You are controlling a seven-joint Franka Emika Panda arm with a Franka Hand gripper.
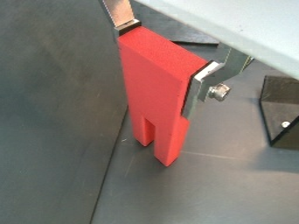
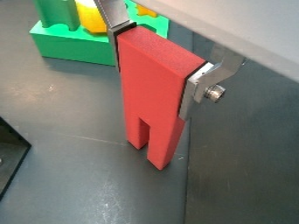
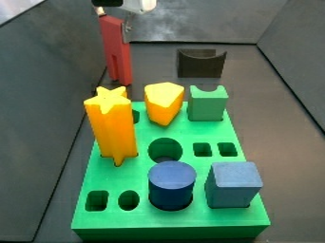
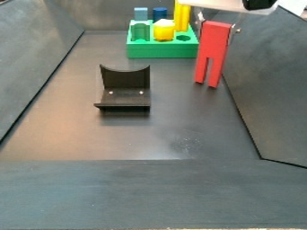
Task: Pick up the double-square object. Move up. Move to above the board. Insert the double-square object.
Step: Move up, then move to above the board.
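Pincer (image 2: 158, 54) closed on the double-square object (image 2: 155, 96), silver fingers (image 2: 205, 84) clamped on its upper end, one plate each side; same grip shows in both wrist views. Block hangs upright, long axis vertical, directly under the pincer, two legs and slot pointing down. In a side view the pincer (image 4: 216, 20) sits over the top of the red block (image 4: 213, 52); the legs are at or just off the dark worktop (image 4: 168, 126), contact not clear from these views.

Board (image 3: 172, 185) is well apart from the block, toward the camera in that side view, with the block (image 3: 116, 47) standing beyond its far edge. Paired square holes (image 3: 215, 149) on the board look empty and sit near the dull green piece (image 3: 208, 102); yellow star prism (image 3: 110, 123), blue cylinder (image 3: 172, 183) and blue cube (image 3: 235, 183) stand around them. Fixture (image 4: 122, 87) stands off to the side, clear of the path.

Judgement: grasp done, lift is next. Key relation: the block needs to clear the tall star prism in height, then travel to the paired holes with the legs lined up to them.
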